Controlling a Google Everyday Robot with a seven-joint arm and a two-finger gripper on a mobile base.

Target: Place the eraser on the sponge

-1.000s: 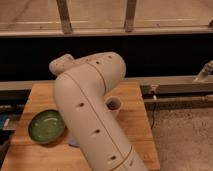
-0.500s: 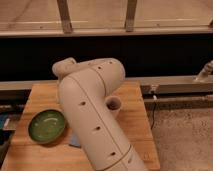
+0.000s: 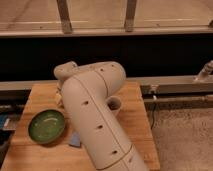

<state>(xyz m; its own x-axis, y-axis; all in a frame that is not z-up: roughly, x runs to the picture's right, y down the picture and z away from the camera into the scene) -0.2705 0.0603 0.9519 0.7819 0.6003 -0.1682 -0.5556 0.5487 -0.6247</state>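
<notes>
As the arm (image 3: 95, 115) dips lower, covering most of the sponge (image 3: 75, 140), it hides the gripper, whose grip I cannot tell.

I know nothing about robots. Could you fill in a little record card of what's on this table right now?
surface: wooden table, seen from above
arm: cream arm covers the middle
pincer: out of sight behind the arm, towards the table's far left
green bowl: left side, upright
sponge: only a light-blue corner shows, between bowl and arm
eraser: not visible
other: cup-like rim right of the arm
</notes>
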